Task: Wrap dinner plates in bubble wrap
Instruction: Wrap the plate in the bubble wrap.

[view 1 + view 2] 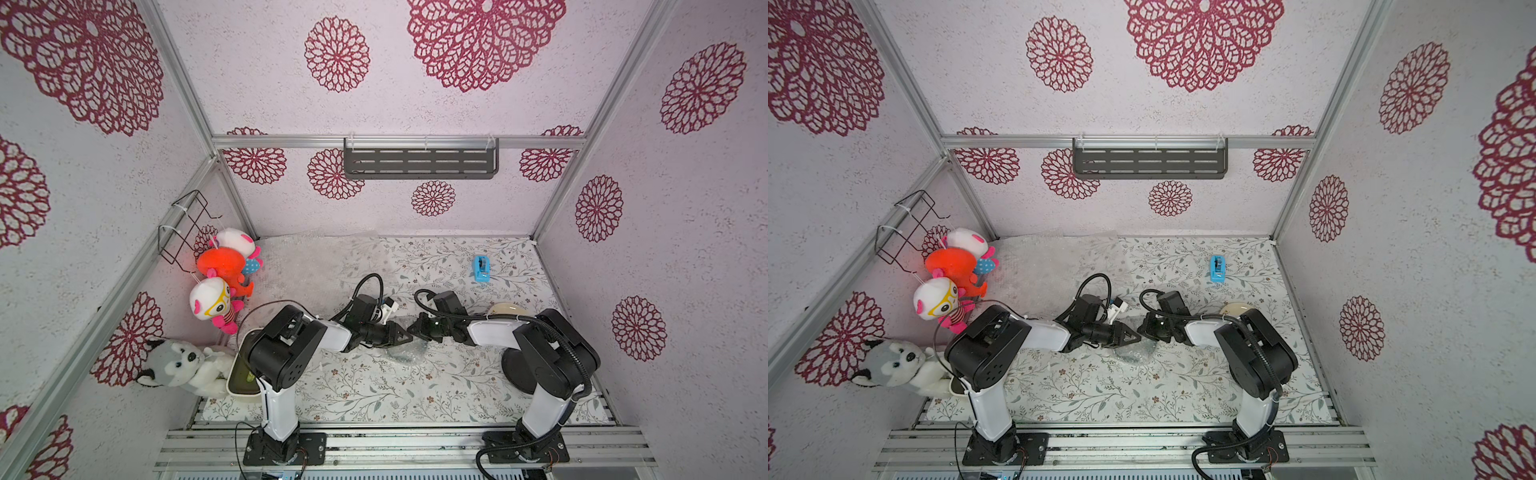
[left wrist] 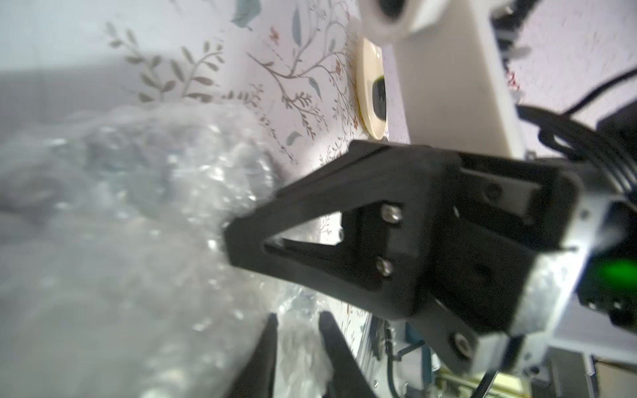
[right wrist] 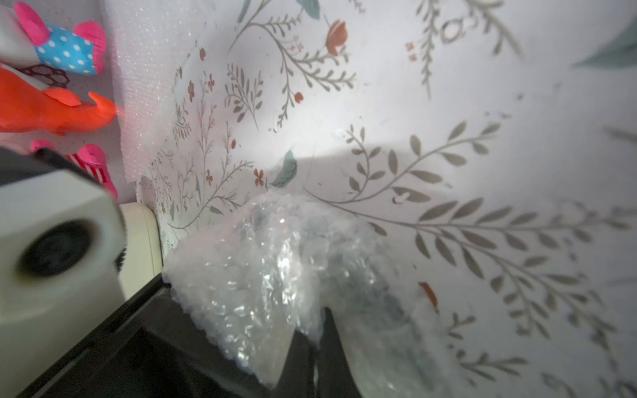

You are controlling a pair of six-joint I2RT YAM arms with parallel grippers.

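A crumpled bundle of bubble wrap [image 1: 404,352] [image 1: 1133,353] lies mid-table, and something dark shows through it [image 3: 362,275]. Both grippers meet above its far edge. My left gripper [image 2: 298,320] [image 1: 404,335] is open, its fingers apart with wrap lying loose between them. My right gripper [image 3: 317,327] [image 1: 417,327] is shut on a fold of the bubble wrap. A cream plate [image 1: 507,309] [image 2: 370,86] sits behind the right arm. A black plate [image 1: 514,368] lies partly under the right arm's shoulder.
More flat bubble wrap sheets [image 1: 307,266] cover the back left of the table. A blue tape dispenser [image 1: 481,269] stands at the back right. A cream tub [image 1: 239,376] and plush toys [image 1: 216,299] crowd the left edge.
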